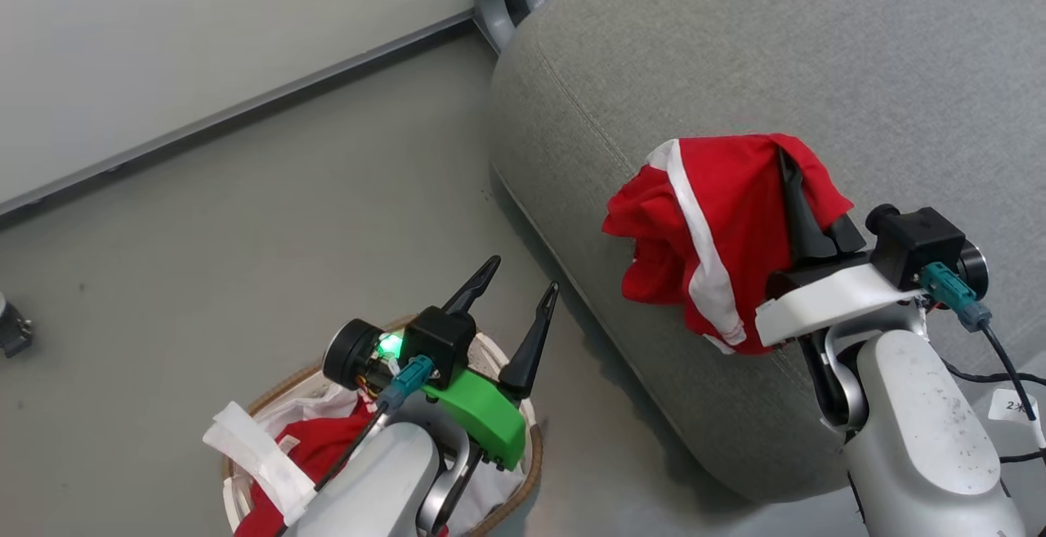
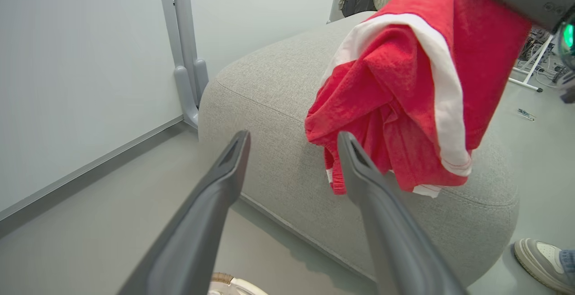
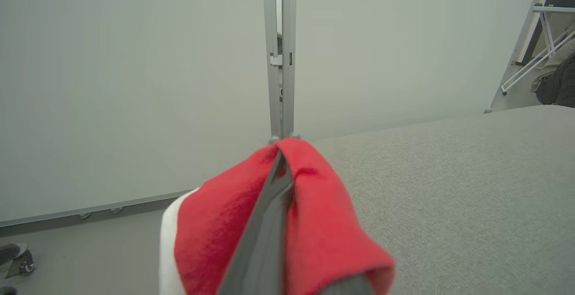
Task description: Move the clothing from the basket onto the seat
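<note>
The right gripper (image 1: 788,173) has its jaws clenched on a red garment (image 1: 719,218) with a white stripe. The cloth drapes over both dark fingers and hangs in bunched folds. It is held above the near rounded edge of the grey sofa (image 1: 817,46); whether its lowest folds touch the upholstery cannot be told.

The left gripper (image 1: 525,272) hovers over the laundry basket (image 1: 535,451), its jaws released and spread wide with nothing between them. The basket stands on the grey floor (image 1: 286,218) just beside the sofa. More red clothing (image 1: 327,447) lies in it with some white fabric (image 1: 302,410).

In the left wrist view a person's shoe (image 2: 539,259) rests on the floor beside the sofa's near right end.
</note>
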{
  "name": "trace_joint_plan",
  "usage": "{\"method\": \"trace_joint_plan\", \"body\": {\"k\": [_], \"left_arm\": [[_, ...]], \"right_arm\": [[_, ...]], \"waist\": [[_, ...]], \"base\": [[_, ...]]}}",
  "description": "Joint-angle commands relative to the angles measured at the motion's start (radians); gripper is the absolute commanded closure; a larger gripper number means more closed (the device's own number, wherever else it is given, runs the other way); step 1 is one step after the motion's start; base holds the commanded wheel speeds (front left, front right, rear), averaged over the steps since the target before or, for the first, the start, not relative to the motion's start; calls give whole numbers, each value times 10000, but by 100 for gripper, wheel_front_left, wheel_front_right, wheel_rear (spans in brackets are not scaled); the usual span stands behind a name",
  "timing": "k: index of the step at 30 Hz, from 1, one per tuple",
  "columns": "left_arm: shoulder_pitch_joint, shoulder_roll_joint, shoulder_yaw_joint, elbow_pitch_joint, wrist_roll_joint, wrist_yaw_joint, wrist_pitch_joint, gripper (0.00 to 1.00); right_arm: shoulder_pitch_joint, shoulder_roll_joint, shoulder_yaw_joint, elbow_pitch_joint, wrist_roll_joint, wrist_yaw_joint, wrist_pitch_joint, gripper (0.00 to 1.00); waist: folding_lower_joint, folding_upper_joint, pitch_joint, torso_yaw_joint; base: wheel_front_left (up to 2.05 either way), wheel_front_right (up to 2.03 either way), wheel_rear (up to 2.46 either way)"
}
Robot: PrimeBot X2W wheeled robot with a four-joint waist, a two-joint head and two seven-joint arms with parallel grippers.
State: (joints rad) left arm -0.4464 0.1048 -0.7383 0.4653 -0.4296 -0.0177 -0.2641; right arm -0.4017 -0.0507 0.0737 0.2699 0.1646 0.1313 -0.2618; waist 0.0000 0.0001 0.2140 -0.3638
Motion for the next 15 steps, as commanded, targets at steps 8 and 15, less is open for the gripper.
{"method": "trace_joint_plan", "body": {"k": [8, 15], "left_arm": [[-427, -115, -167, 305, 388, -178, -5, 0], [-775, -200, -202, 287, 534, -202, -5, 0]], "right_arm": [[-418, -96, -663, -119, -343, -10, -49, 100], [-2049, -778, -1118, 197, -730, -10, -49, 100]], "waist": [[0, -1, 1139, 132], [0, -1, 1899, 1028]], "base": [[0, 0, 0], [0, 0, 0]]}}
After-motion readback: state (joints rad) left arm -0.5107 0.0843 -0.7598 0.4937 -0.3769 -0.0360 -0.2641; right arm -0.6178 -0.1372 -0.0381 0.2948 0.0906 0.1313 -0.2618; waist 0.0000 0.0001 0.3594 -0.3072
